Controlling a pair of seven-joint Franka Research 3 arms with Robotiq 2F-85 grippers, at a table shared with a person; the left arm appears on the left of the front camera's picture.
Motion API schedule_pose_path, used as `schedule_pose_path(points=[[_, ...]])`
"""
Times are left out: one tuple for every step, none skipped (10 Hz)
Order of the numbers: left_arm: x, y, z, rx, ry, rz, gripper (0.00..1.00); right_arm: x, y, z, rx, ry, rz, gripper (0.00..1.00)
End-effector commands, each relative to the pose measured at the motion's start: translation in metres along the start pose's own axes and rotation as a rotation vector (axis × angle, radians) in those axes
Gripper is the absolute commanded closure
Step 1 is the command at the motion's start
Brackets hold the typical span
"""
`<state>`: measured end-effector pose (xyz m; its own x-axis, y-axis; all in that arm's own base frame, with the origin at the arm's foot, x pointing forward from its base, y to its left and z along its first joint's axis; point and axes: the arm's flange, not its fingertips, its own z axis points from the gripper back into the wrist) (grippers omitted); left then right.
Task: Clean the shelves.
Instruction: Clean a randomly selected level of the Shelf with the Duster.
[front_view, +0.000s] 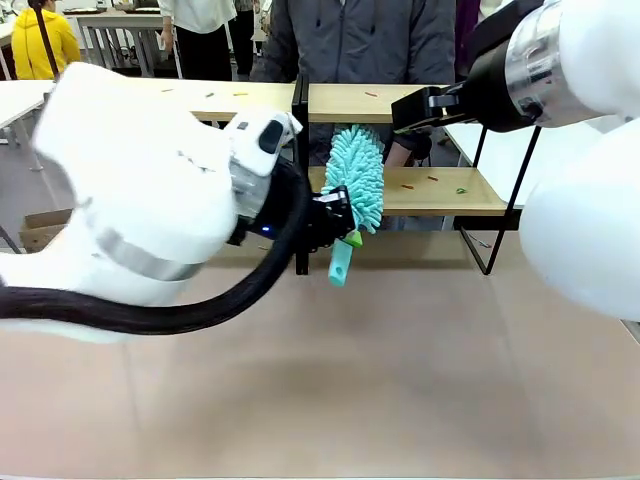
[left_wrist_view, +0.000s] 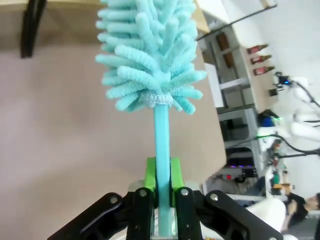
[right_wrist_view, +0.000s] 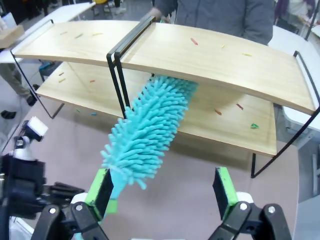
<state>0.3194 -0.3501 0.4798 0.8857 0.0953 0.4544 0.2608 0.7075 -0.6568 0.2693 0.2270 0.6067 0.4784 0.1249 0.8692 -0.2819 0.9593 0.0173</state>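
Left claw (front_view: 338, 222) pressed together on the thin handle of a turquoise duster (front_view: 357, 175), green pads (left_wrist_view: 150, 172) clamping it just below the fluffy head. The shelves (right_wrist_view: 225, 55) stood on the brown surface (front_view: 400, 350), straight beyond this claw on the person's side. The duster's long axis ran from the claw up and away, its tip reaching under the upper right board and over the lower right one, just right of the black central upright (right_wrist_view: 117, 75). Right claw (right_wrist_view: 162, 187) spread and empty, higher up and nearer the upper board; the left was judged the working arm. The shelves: light wood boards on a thin black frame, dotted with small coloured scraps (right_wrist_view: 255, 126) not yet swept off
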Motion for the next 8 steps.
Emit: schedule_pose_path(points=[[0.029,-0.017,-0.038,0.032,0.014,-0.005,1.0,0.001,0.0,0.0,0.0,-0.002,-0.001,0.0],[0.044,-0.019,-0.051,0.049,0.029,-0.001,1.0,0.001,0.0,0.0,0.0,-0.002,-0.001,0.0],[0.06,-0.021,-0.066,0.07,0.029,0.007,1.0,0.001,0.0,0.0,0.0,-0.002,-0.001,0.0],[0.075,-0.023,-0.08,0.105,0.047,0.023,1.0,0.001,0.0,0.0,0.0,-0.002,-0.001,0.0],[0.086,-0.026,-0.095,0.137,0.079,0.039,1.0,0.001,0.0,0.0,0.0,-0.002,-0.001,0.0],[0.092,-0.031,-0.104,0.142,0.105,0.036,1.0,0.001,0.0,0.0,0.0,-0.002,-0.001,0.0],[0.095,-0.037,-0.111,0.141,0.136,0.028,1.0,0.001,0.0,0.0,0.0,-0.002,-0.001,0.0],[0.096,-0.042,-0.116,0.13,0.174,0.022,1.0,0.001,0.0,0.0,0.0,-0.002,-0.001,0.0]])
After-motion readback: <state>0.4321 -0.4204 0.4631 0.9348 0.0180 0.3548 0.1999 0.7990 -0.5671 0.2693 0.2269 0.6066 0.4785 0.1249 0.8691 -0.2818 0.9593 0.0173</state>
